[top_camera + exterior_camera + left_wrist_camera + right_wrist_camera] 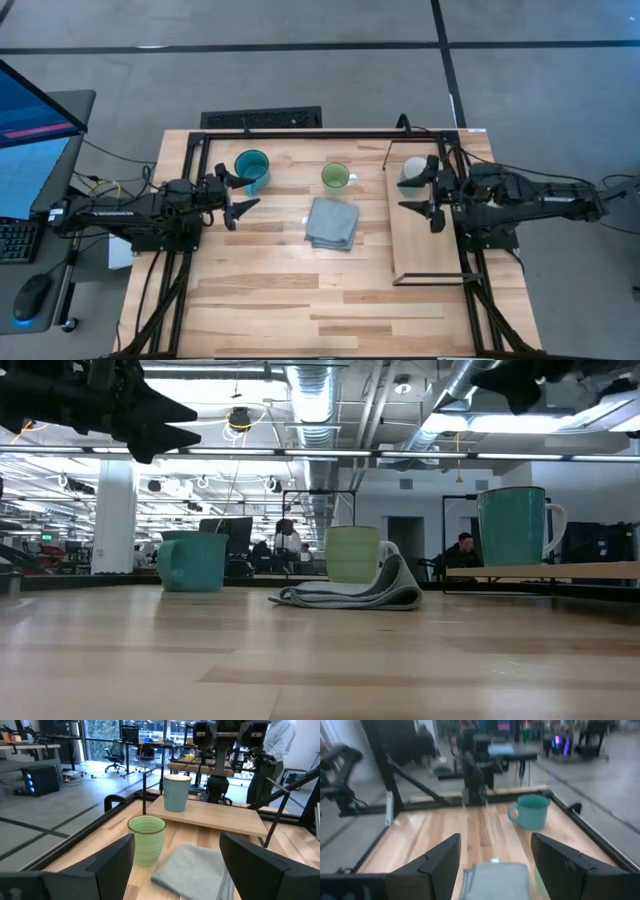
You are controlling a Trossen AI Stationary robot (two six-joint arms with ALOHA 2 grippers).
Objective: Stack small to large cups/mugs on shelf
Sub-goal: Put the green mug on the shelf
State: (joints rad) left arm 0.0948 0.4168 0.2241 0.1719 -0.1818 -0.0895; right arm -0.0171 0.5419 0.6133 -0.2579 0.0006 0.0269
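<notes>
Currently both grippers, left gripper [238,196] and right gripper [427,193], hang released. White-rimmed blue mug [412,171] stands on shelf [425,245] beside the right gripper; between them lie green mug [335,177] and cloth [332,222] (teal mug [252,169] beside the left gripper).

Overhead, table-level, two facing wrist views

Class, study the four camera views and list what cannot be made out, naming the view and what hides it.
- White-rimmed blue mug on the light-wood shelf board: in the high view, the right tool and arm cover part of it.
- Light green mug: in the right wrist view, hidden behind that tool's finger.
- Folded grey-blue cloth: right wrist view, blurred and cut off by the edge.
- Teal-blue mug: absent from the left wrist view.
</notes>
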